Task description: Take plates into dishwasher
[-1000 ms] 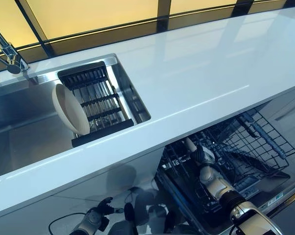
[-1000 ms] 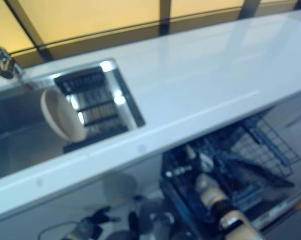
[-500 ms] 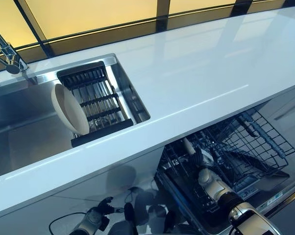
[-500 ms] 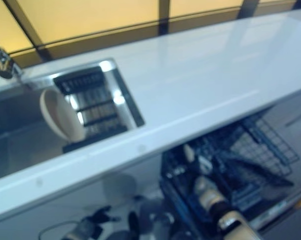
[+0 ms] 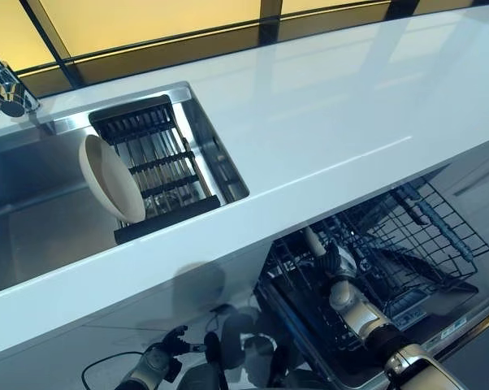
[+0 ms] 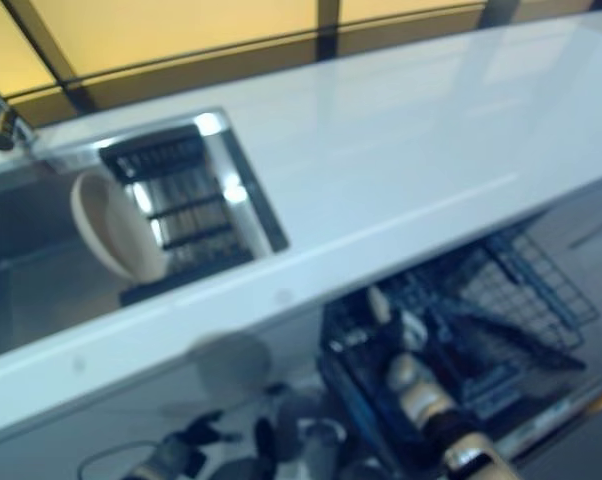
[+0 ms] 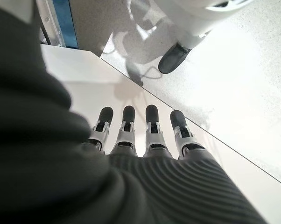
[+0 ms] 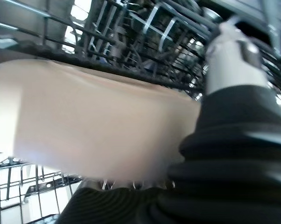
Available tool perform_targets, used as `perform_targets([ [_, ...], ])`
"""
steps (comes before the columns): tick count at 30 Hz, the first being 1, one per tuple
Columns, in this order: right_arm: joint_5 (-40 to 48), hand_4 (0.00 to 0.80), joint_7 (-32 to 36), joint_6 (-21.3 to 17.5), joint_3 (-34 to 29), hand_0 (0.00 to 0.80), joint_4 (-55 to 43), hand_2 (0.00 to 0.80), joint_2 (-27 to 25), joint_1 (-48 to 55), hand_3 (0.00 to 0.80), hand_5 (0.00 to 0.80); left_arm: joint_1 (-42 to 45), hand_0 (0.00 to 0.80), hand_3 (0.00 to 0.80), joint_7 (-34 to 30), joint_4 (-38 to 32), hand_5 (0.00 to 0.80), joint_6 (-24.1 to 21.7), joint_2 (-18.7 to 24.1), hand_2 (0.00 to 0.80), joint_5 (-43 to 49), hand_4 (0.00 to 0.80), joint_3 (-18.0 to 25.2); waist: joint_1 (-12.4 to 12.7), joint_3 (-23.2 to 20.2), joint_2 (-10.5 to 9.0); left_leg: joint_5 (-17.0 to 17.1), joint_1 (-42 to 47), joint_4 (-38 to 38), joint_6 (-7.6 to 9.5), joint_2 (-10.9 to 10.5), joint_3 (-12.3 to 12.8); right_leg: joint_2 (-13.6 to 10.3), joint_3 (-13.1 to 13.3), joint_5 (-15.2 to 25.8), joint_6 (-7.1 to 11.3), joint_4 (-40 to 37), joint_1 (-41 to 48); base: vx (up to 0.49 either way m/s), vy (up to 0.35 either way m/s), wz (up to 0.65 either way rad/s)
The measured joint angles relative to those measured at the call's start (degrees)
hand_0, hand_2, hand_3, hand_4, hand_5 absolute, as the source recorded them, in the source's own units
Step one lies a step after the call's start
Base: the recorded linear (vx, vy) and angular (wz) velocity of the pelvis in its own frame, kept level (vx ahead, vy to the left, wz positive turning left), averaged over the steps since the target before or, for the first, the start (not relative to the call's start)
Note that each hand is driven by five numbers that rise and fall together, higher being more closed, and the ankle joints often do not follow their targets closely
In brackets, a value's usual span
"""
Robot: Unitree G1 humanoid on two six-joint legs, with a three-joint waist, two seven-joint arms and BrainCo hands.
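Note:
My right hand (image 5: 339, 265) is low inside the pulled-out dishwasher rack (image 5: 423, 236), under the counter edge. Its fingers and thumb have opened to let go of a beige plate (image 8: 94, 130), which fills the right wrist view with the rack's dark wires close behind it. From the head, only the plate's rim (image 5: 313, 241) shows above the hand. A second beige plate (image 5: 110, 179) stands on edge against the black drying rack (image 5: 155, 162) in the sink. My left hand (image 5: 153, 363) hangs low at the lower left, with straight fingers (image 7: 150, 126) and nothing in it.
The white counter (image 5: 326, 122) runs across the view and overhangs the dishwasher. The steel sink (image 5: 33, 211) lies at the left with a faucet (image 5: 5, 85) behind it. Grey floor (image 7: 243, 70) shows below my left hand.
The camera has shifted a little. My right hand stays in the dishwasher rack, hardly moved, but has opened to let go of the plate. The left hand has not moved.

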Motion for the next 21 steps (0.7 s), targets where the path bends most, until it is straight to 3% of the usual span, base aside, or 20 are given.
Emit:
perform_targets([
  [6,3.4,0.000,0.2,-4.8,-7.3,0.000,-12.2,0.000,-1.5,8.7,0.000,0.000,0.6,0.000,0.000,0.6,-1.1,0.000,0.0,0.7,0.000,0.0,0.000,3.0,-0.3,1.6,-2.15,-0.2,0.9,-0.1,-0.14,0.2,1.6,0.0,1.5,0.1,0.09,0.0,0.2,-0.014,-0.040,-0.11],
  [9,4.6,0.000,0.2,-7.6,-11.8,0.000,-16.4,0.000,-2.0,12.1,0.000,0.000,1.8,0.000,0.000,0.7,-1.1,0.000,0.0,1.3,0.000,0.0,0.000,4.7,-2.4,1.9,-2.55,-0.5,1.2,-0.1,-0.26,0.3,1.9,0.0,2.1,0.2,0.10,0.0,0.3,-0.003,-0.042,-0.08],
  [21,6.8,0.000,-1.2,-11.9,-19.1,0.000,-27.7,0.000,-4.4,17.0,0.000,0.000,2.8,0.000,0.000,0.8,-1.1,0.000,-0.1,1.3,0.000,-0.1,0.000,5.0,-5.6,2.1,-2.61,-1.1,3.9,-0.2,-1.13,1.5,4.9,1.2,5.5,0.4,-0.03,0.0,1.4,-0.008,-0.026,-0.14],
])
